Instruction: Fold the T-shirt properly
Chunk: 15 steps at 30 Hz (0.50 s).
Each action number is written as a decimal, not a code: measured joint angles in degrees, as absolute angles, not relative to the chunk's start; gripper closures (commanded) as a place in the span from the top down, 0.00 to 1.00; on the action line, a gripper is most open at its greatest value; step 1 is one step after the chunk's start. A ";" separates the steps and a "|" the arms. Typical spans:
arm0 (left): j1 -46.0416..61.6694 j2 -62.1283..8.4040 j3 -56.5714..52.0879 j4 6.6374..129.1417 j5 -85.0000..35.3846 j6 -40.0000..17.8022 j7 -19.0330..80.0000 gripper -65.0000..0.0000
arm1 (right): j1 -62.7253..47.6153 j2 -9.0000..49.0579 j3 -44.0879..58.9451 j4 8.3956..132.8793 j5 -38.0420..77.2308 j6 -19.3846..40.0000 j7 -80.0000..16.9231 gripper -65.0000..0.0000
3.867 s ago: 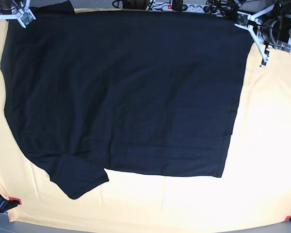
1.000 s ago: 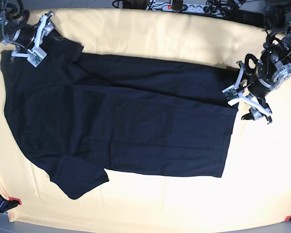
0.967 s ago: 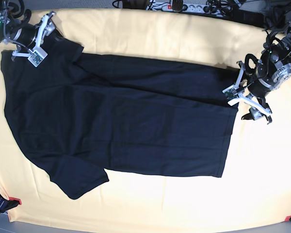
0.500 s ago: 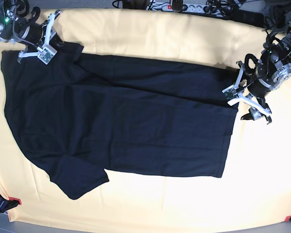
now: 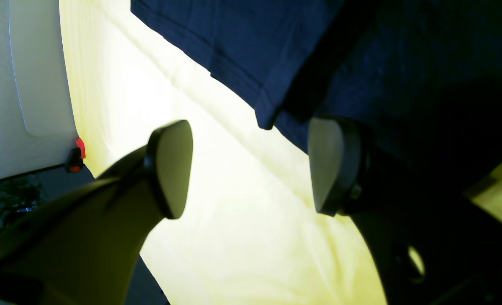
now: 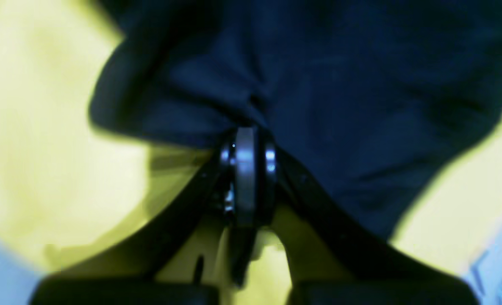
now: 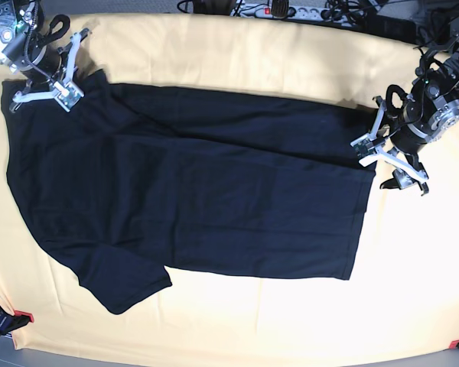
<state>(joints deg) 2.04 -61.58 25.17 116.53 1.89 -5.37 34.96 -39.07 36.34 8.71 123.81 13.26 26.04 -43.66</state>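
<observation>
The right hand (image 6: pixel 245 140) has its jaws drawn tight together on a bunched fold of the T-shirt (image 7: pixel 191 191); in the right wrist view the dark fabric puckers into creases right at the fingertips. In the base view this hand (image 7: pixel 61 90) sits at the far left corner of the shirt, at the sleeve end.

The left hand (image 5: pixel 251 165) stands wide apart and holds nothing. One finger (image 5: pixel 170 167) hangs over the bare yellow cloth (image 5: pixel 242 237), the other (image 5: pixel 331 165) is over the shirt's corner, with the hemmed edge of the T-shirt (image 5: pixel 242 46) running just past the gap. In the base view this hand (image 7: pixel 379 149) is at the shirt's far right corner, beside the hem.

The T-shirt is plain black, soft, short-sleeved, with no print. It lies spread on the pale yellow-cream cloth (image 7: pixel 291 321) that covers the worktop, mostly flat, with its far strip doubled over onto the body so that a slanting fold line runs from upper left to the right side. One sleeve (image 7: pixel 122 279) sticks out toward the near left. The long axis runs left to right across the base view: shoulders and sleeves to the left, the straight bottom hem (image 7: pixel 363 206) to the right.

Small red clamps (image 7: pixel 23 316) hold the cloth at its near corners.
</observation>
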 measured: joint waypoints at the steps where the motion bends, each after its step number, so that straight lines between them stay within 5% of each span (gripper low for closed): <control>1: 2.04 -61.60 25.17 116.53 1.89 -5.37 34.98 0.66 | -39.07 36.34 8.71 123.81 11.64 24.05 -41.19 0.00; 4: 2.04 -61.58 25.17 116.53 1.89 -5.37 34.96 0.66 | -39.00 36.36 8.71 123.79 9.67 19.07 -33.58 0.00; 15: 2.04 -61.60 25.17 116.53 1.89 -5.34 34.98 0.66 | -26.26 36.18 8.49 120.73 17.34 25.98 -31.73 0.00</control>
